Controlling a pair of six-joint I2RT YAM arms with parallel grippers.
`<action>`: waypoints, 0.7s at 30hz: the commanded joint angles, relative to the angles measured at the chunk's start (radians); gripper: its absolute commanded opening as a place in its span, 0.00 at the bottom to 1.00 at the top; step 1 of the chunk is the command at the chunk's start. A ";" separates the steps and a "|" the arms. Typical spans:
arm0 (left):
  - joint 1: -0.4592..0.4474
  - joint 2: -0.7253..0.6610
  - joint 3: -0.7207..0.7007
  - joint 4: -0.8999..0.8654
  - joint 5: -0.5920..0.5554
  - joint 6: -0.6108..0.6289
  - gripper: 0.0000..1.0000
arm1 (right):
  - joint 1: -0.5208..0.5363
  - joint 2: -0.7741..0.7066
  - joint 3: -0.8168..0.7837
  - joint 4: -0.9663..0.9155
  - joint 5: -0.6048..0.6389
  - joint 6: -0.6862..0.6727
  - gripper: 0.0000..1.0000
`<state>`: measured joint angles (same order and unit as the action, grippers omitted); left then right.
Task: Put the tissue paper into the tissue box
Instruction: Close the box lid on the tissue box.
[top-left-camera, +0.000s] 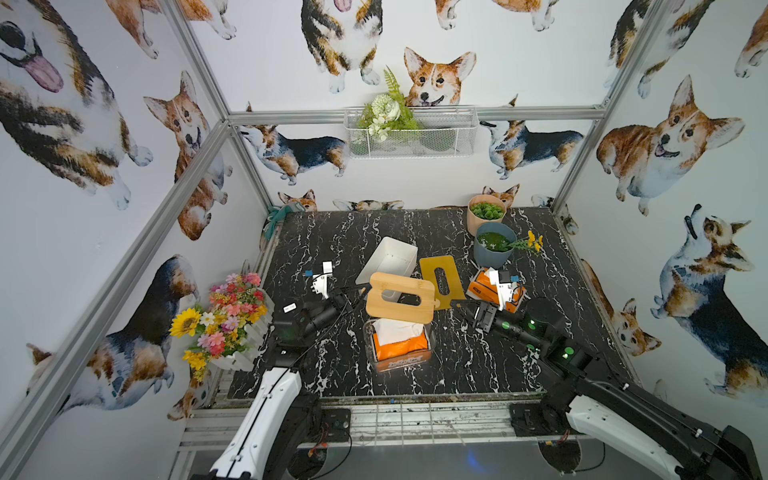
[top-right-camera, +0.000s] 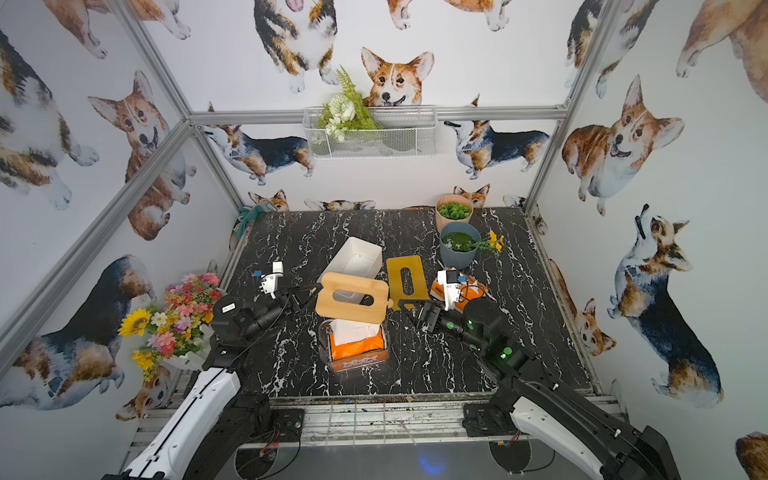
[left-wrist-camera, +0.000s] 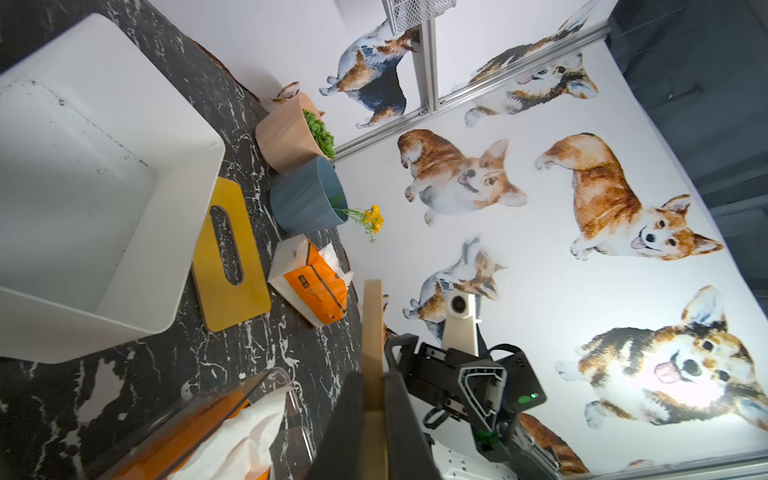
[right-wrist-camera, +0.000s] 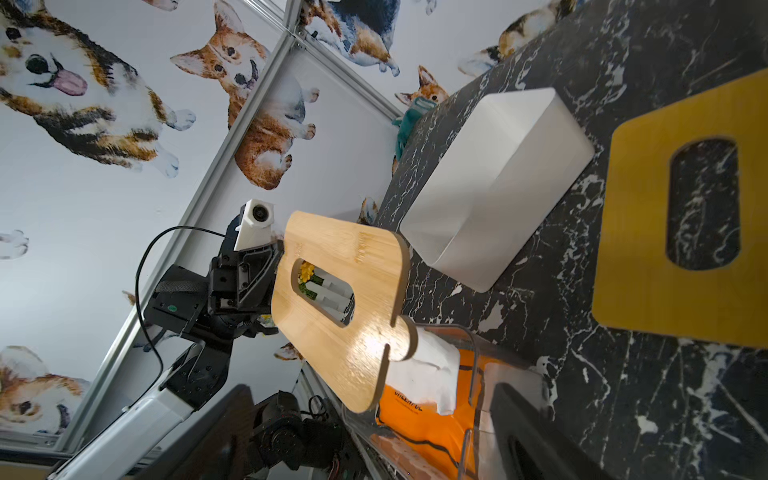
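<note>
An orange pack of tissue paper (top-left-camera: 401, 345) (top-right-camera: 357, 348) lies inside a clear tissue box (top-left-camera: 431, 347) (right-wrist-camera: 473, 353), with a white sheet sticking up. A light bamboo lid (top-left-camera: 401, 299) (right-wrist-camera: 345, 291) with a slot hangs tilted just above the box's far end. My left gripper (top-left-camera: 365, 291) (left-wrist-camera: 374, 399) is shut on the lid's left edge. My right gripper (top-left-camera: 463, 316) (right-wrist-camera: 374, 436) stands open just off the lid's right end, its fingers wide apart and holding nothing.
An empty white box (top-left-camera: 388, 259) stands behind the lid, with a yellow slotted lid (top-left-camera: 440, 280) flat beside it. A second orange tissue pack (top-left-camera: 494, 291) lies at the right. Two plant pots (top-left-camera: 492, 245) stand at the back right and a flower planter (top-left-camera: 226, 320) at the left.
</note>
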<state>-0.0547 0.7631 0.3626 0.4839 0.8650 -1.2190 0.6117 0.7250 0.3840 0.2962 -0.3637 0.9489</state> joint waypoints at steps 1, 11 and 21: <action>0.000 0.012 -0.001 0.171 0.044 -0.132 0.00 | -0.021 0.021 -0.056 0.275 -0.173 0.172 0.88; 0.000 0.025 0.013 0.218 0.067 -0.178 0.00 | -0.008 0.218 -0.128 0.777 -0.345 0.425 0.73; -0.011 0.034 0.029 0.228 0.098 -0.182 0.00 | 0.021 0.297 -0.088 0.831 -0.293 0.396 0.59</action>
<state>-0.0620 0.7959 0.3759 0.6556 0.9447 -1.3972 0.6300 1.0100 0.2840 1.0428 -0.6758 1.3323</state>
